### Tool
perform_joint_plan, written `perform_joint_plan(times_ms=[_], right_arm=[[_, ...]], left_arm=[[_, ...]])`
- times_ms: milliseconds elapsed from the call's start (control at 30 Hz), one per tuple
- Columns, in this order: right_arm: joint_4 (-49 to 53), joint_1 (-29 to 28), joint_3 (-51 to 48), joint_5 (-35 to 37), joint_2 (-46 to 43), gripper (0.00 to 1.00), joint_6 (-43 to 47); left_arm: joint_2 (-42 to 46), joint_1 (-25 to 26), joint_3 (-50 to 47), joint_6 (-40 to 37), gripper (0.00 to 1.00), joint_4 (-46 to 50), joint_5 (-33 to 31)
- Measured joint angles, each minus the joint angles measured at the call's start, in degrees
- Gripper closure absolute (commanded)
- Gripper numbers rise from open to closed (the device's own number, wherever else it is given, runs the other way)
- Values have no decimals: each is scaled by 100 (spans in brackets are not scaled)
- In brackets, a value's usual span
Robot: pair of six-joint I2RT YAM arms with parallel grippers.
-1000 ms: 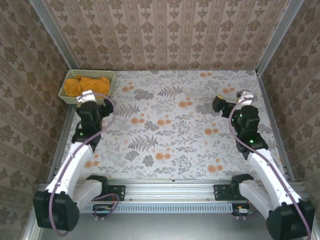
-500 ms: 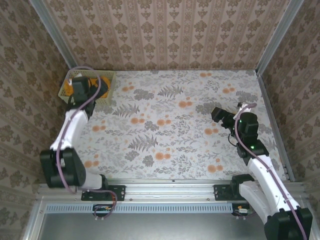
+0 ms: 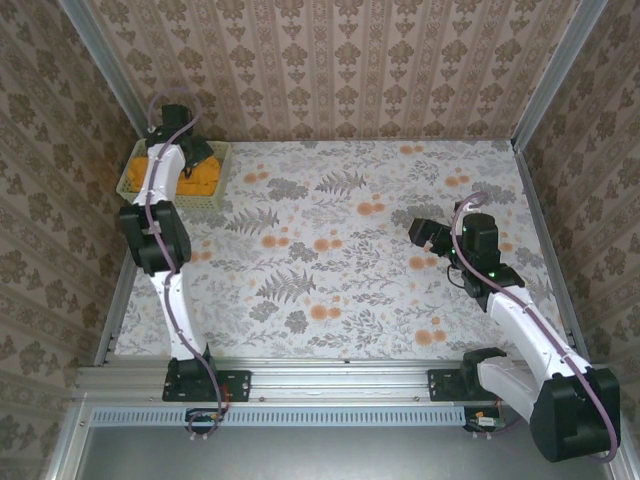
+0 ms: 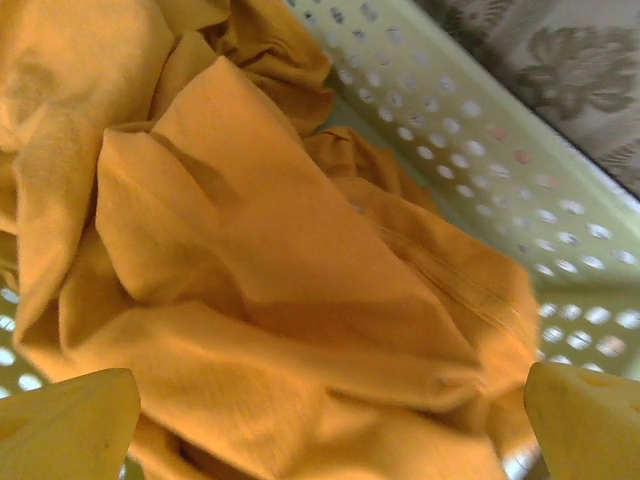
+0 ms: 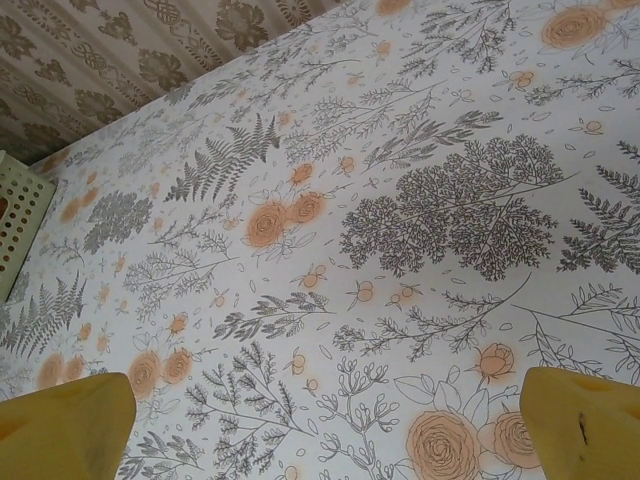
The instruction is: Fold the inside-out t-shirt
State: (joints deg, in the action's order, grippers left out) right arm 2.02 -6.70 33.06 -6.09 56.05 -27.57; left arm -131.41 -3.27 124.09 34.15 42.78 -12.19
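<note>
Flowery tablecloth [image 3: 340,250] all over the work surface, grey ferns and orange blooms, with brown patterned wallpaper [image 3: 330,70] boxing it in on three sides. A metal rail [image 3: 340,372] runs along the near edge where both arms are bolted.

Far left corner has the pale green mesh basket [image 3: 128,186], and the inside-out t-shirt [image 3: 205,182] is crumpled up inside it. The left arm is stretched all the way out there, with the left gripper [image 3: 196,160] pointing down into the basket. From the left wrist cam the shirt [image 4: 280,280] is a bunched heap of plain orange fabric with a stitched seam running across one fold, and the basket wall [image 4: 470,130] with its little holes sits just behind it. The left gripper [image 4: 328,425] is spread wide, one yellow finger at each bottom corner, right above the cloth and not pinching anything.

Right gripper [image 3: 422,235] hangs over the right side of the table, well apart from the basket. Its wrist cam shows it [image 5: 325,430] spread wide too, nothing between the yellow fingers [image 5: 65,425], just printed cloth below.
</note>
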Motion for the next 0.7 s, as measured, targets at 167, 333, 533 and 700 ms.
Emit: perform_joint_plan(times_ms=[167,333,533,700], right_arm=[[7,-35,0,0,0,0,0],[140,-59,-4,4,-96,0,-4],[391,-70,-7,28,-260,0,-4],[619,-70,-7,140,-490,0,-7]], left_arm=[[-813,-96,944,20,1,426,-50],[-1338,-101,1451,52,15,522,44],[-1491,-138,1523,85,56,476,372],[-1478,-177,1749,70,87,479,669]])
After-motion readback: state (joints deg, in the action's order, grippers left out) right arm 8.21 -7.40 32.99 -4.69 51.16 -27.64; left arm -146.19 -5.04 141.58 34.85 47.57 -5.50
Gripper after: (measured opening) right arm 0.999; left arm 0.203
